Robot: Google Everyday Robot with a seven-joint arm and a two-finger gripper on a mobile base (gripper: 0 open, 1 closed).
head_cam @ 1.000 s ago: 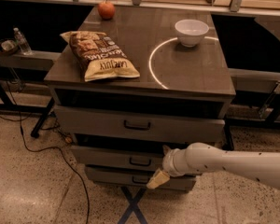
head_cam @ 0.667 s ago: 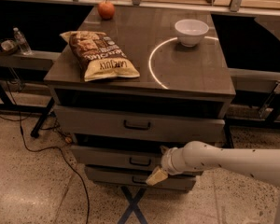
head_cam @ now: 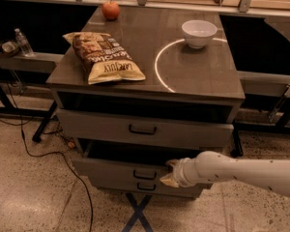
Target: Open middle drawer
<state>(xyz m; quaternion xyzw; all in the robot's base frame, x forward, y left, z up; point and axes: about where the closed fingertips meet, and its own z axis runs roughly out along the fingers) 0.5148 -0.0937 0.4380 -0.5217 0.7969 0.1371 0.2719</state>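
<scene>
The grey cabinet [head_cam: 210, 88] has three stacked drawers. The top drawer [head_cam: 101, 124] has a black handle [head_cam: 142, 129]. The middle drawer [head_cam: 106, 169] stands partly pulled out, with a dark gap above its front; its small black handle [head_cam: 145, 174] is at centre. The bottom drawer [head_cam: 116, 184] is just below, also with a handle [head_cam: 146, 186]. My gripper [head_cam: 170, 174], on a white arm [head_cam: 232, 168] coming in from the right, is against the middle drawer's front, just right of its handle.
On the cabinet top lie a chip bag [head_cam: 104, 57], an apple [head_cam: 110, 9] and a white bowl [head_cam: 199, 33]. A water bottle [head_cam: 23, 42] stands on a shelf at the left. A black cable [head_cam: 53, 158] runs over the floor, and blue tape [head_cam: 137, 214] marks a cross below the cabinet.
The middle drawer has slid out towards me, and the dark gap above it is wider. My gripper has come down a little and is against the middle drawer's front.
</scene>
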